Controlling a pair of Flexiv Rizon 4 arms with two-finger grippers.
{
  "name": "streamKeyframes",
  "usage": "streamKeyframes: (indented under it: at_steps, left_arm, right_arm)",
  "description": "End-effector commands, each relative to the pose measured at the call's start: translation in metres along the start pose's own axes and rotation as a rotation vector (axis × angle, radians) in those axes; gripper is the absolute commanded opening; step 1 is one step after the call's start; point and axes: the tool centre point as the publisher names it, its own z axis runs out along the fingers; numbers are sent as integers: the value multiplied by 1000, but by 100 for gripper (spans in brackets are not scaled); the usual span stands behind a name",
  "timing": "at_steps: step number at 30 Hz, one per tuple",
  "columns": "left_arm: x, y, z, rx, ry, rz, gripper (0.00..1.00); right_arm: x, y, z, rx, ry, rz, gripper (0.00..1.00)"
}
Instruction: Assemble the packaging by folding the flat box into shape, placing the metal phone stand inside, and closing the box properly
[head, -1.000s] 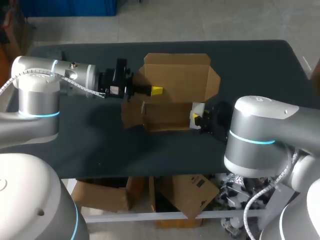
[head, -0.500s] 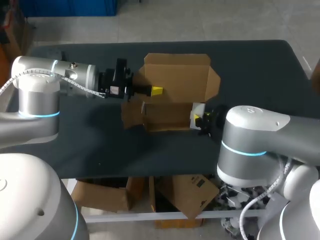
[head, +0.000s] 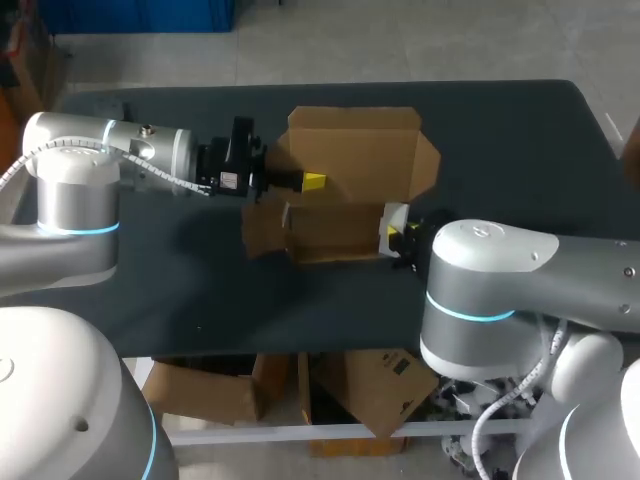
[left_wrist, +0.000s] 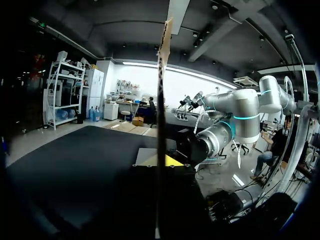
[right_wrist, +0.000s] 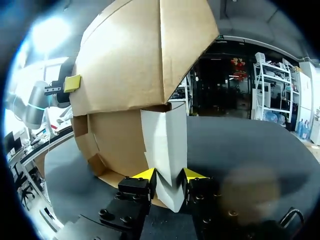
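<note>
As right jaws clamp its white flap (right_wrist: 167, 145), brown cardboard box (head: 350, 155), half-folded

From my seat at the controls, the head view shows a dark, matte table (head: 520, 130) spanning nearly the whole width, its far edge straight with rounded corners. In the left wrist view the top (left_wrist: 75, 155) runs flat and black. In the right wrist view it (right_wrist: 240, 145) carries a faint grey sheen.
</note>
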Motion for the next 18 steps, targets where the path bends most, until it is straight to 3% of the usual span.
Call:
streamKeyframes:
  at_steps: [1,18]
  left_arm:
    - [0,2,1,1,2,0,0]
    - [0,2,1,1,2,0,0]
  right_arm:
    - [6,-2,7,-3,-110,3,34]
    - [4,0,11,-6,-126,18,25]
